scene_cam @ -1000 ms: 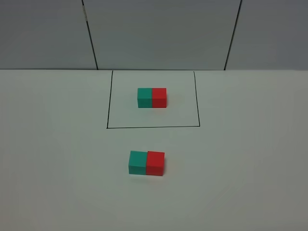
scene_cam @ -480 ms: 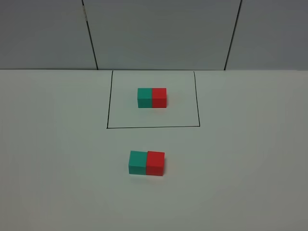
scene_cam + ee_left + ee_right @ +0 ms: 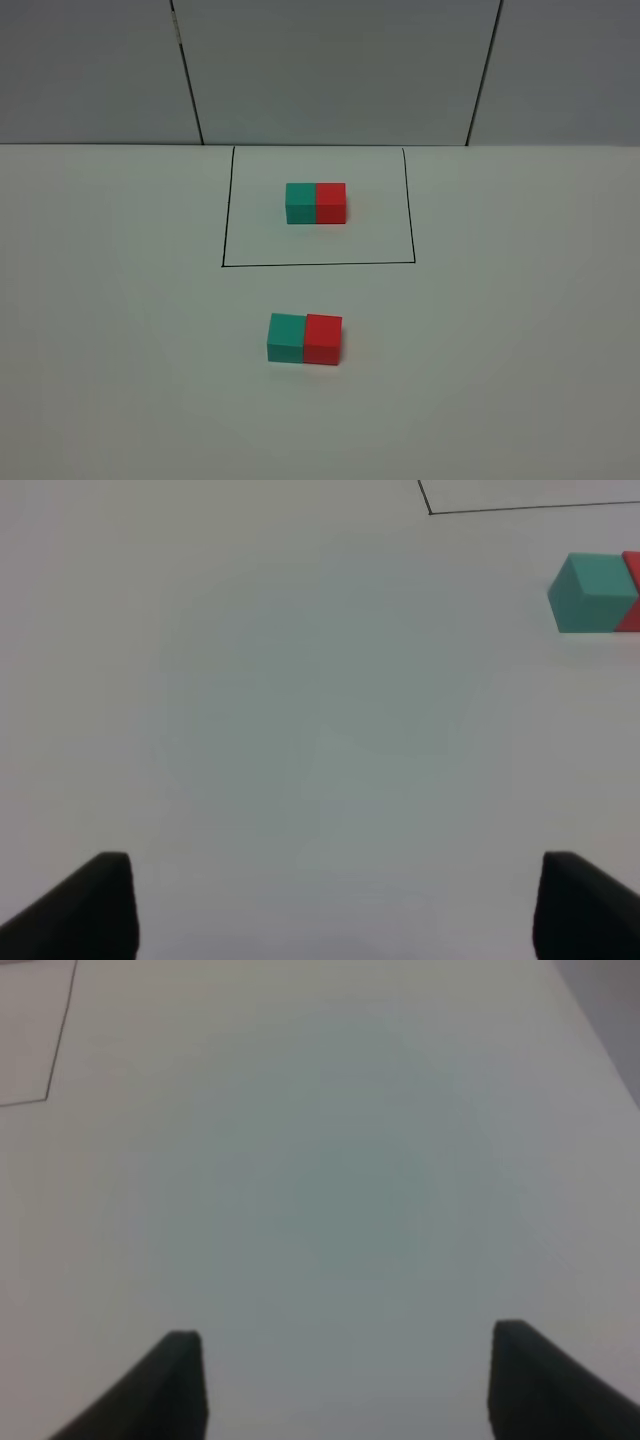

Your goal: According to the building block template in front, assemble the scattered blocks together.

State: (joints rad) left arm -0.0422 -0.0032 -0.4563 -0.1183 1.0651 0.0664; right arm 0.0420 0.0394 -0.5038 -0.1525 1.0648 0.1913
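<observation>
You have one enclosure on the white counter (image 3: 520, 330) — the thin black rectangle (image 3: 318, 265) drawn at its far side. Inside it sits the building block template (image 3: 316, 203), a teal-green cube and a red cube joined as one bar, green on the left, standing in the upper middle of the outline and clear of every line.

Just outside the rectangle, on the near side of its front line, you will find the scattered blocks: the green block (image 3: 286, 338) and the red block (image 3: 323, 340) rest on the counter touching side by side, green on the left, in the same order as the template.

Your left pincer (image 3: 330, 905) hangs over bare counter, its fingers spread wide and holding nothing — the green block (image 3: 592, 592) shows well off to one side of it. Your right pincer (image 3: 345, 1385) is likewise spread apart over bare counter, with only a corner of the rectangle (image 3: 50, 1095) in its view.
</observation>
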